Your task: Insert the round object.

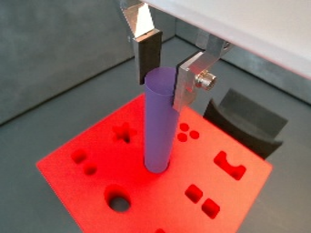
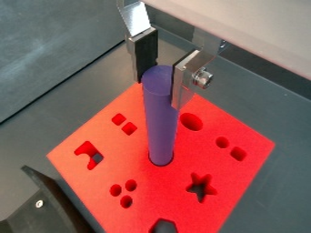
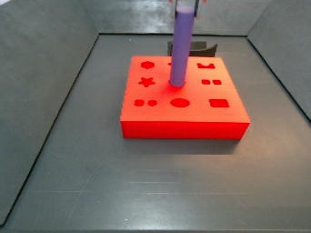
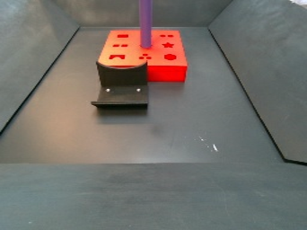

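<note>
The round object, a long purple peg (image 1: 158,127), stands upright with its lower end in a round hole near the middle of the red block (image 1: 165,187). My gripper (image 1: 165,80) sits over the peg's top, one dark pad and one silver finger against its two sides, shut on it. Both wrist views show this; in the second one the peg (image 2: 159,123) meets the block (image 2: 237,127) at the hole. In the second side view the peg (image 3: 181,45) (image 4: 146,22) rises from the block (image 3: 183,123) (image 4: 168,72) past the frame's edge, and the gripper is out of view; in the first the gripper's fingertips show at the top edge.
The dark grey holder (image 4: 120,85) stands on the floor against one side of the red block, and also shows in the other views (image 1: 249,118) (image 2: 49,205) (image 3: 206,47). Several shaped holes cover the block's top. Grey walls enclose the floor.
</note>
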Robot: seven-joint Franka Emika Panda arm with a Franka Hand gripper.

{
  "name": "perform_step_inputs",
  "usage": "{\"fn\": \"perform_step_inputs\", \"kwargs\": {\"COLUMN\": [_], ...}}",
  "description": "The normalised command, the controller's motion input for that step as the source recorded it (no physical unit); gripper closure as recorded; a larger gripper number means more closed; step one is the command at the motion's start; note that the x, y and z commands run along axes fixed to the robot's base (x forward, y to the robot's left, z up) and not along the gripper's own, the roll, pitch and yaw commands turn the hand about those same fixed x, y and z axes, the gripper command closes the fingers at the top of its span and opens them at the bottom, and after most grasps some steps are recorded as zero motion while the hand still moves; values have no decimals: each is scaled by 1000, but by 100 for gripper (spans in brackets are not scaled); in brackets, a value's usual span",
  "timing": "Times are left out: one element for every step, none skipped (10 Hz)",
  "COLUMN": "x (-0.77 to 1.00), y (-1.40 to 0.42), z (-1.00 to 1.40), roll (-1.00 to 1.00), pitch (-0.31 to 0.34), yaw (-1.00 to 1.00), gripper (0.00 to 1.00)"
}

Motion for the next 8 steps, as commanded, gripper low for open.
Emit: {"fn": "perform_step_inputs", "kwargs": {"x": [97, 11, 0, 0, 0, 3, 0, 0], "y": [0, 0, 0, 0, 0, 0, 0, 0], "z": [-160, -209, -300, -371, -494, -666, -869, -889], "roll": [0, 0, 0, 0, -4, -36, -94, -73], "pitch": [0, -16, -31, -16, 0, -59, -120, -137], "yaw": [0, 0, 0, 0, 0, 0, 0, 0], "gripper": [100, 100, 100, 100, 100, 100, 100, 100]}}
